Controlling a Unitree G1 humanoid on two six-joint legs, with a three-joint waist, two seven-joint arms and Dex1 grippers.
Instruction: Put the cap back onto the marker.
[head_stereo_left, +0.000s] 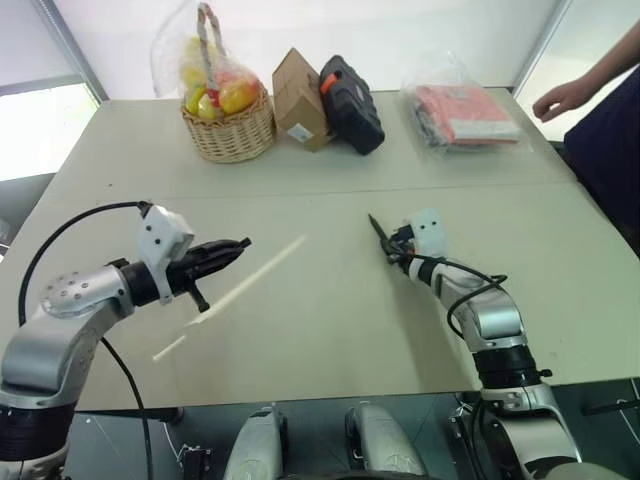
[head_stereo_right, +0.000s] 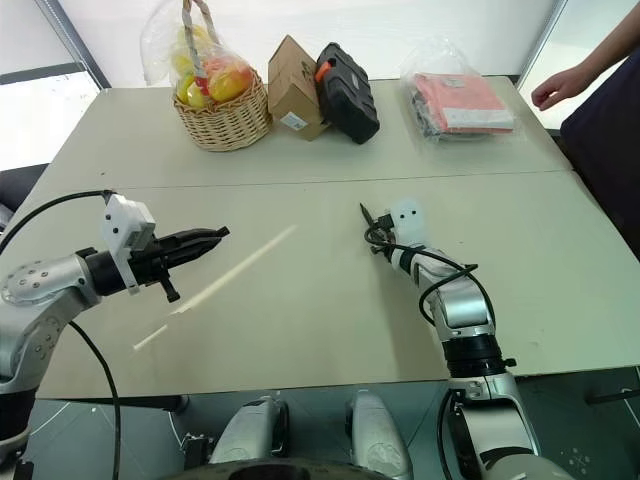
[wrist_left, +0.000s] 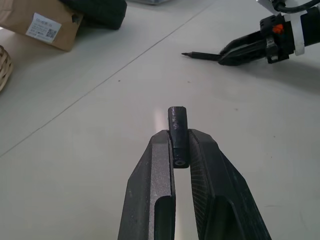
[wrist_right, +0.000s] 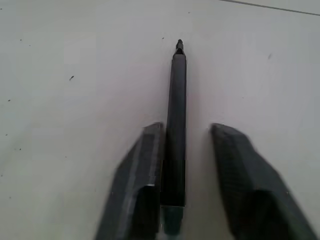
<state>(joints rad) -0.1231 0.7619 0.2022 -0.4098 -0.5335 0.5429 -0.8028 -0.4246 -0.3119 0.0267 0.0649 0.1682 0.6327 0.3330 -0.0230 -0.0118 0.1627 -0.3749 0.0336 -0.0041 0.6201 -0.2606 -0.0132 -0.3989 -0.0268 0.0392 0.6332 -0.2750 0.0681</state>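
My left gripper (wrist_left: 180, 134) is shut on the cap (wrist_left: 178, 132), a short black cylinder that sticks out past the fingertips, held above the table's left half (head_stereo_left: 240, 244). The marker (wrist_right: 176, 115), a thin dark stick with a pointed tip, lies between the fingers of my right gripper (wrist_right: 186, 128) near the table's middle (head_stereo_left: 380, 232). It touches one finger, and a gap shows between it and the other finger. Its tip points away from the gripper, toward the far side of the table. The two grippers are well apart.
At the far edge stand a wicker basket (head_stereo_left: 228, 125) of fruit, a cardboard box (head_stereo_left: 300, 100), a black case (head_stereo_left: 352, 105) with an orange latch and a plastic bag (head_stereo_left: 462, 112) with red contents. A person's hand (head_stereo_left: 560, 98) hovers at the far right.
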